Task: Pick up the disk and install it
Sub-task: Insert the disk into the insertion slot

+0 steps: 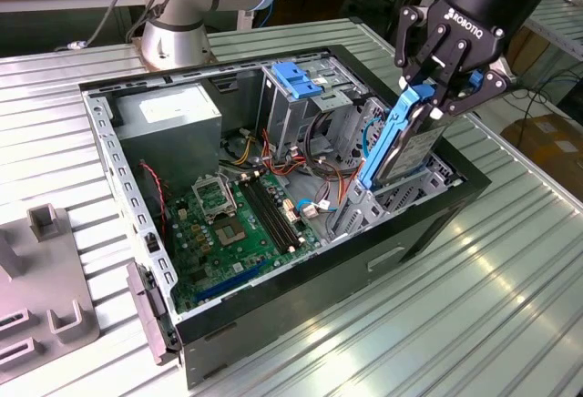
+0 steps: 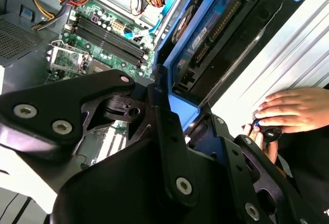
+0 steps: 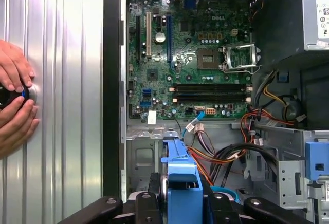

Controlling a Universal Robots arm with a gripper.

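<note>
Disk (image 1: 412,149) hangs tilted just beneath the hand (image 1: 435,98), which is closed on its upper edge.

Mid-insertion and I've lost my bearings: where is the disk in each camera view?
Exterior view: the disk stands on edge in the gripper, with its lower end inside the computer case, at the exterior view's right.
Second wrist view: the disk runs away from the gripper, beside the motherboard.
First wrist view: its blue frame sits in the gripper's grasp.
Shared landmark: the green motherboard.
</note>
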